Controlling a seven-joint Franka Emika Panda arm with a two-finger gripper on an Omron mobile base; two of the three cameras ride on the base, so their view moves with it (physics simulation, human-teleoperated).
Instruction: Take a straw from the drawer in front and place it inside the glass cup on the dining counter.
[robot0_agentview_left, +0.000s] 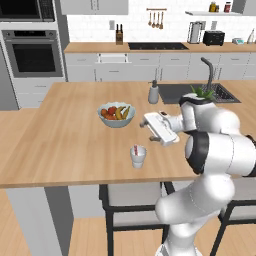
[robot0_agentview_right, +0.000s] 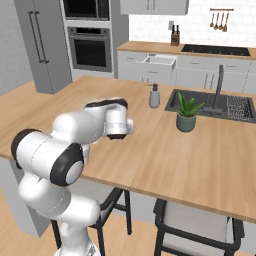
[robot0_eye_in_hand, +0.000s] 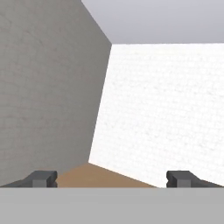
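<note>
The glass cup (robot0_agentview_left: 138, 156) stands on the dining counter (robot0_agentview_left: 60, 140) near its front edge, with the red-pink straw (robot0_agentview_left: 135, 149) upright inside it. My gripper (robot0_agentview_left: 159, 128) hovers just right of the cup and slightly above it, clear of both. In the hand view the gripper (robot0_eye_in_hand: 112, 179) is open, its fingertips (robot0_eye_in_hand: 43, 178) far apart with nothing between them, facing a grey and a white wall. The drawer is open in the back counter. In the right base view my arm hides the cup and the hand.
A grey fruit bowl (robot0_agentview_left: 116, 115) sits behind the cup. A soap dispenser (robot0_agentview_left: 153, 92), a potted plant (robot0_agentview_right: 186, 115) and the inset sink (robot0_agentview_right: 235, 107) lie further back right. Dark stools (robot0_agentview_right: 195, 225) stand under the counter's front edge.
</note>
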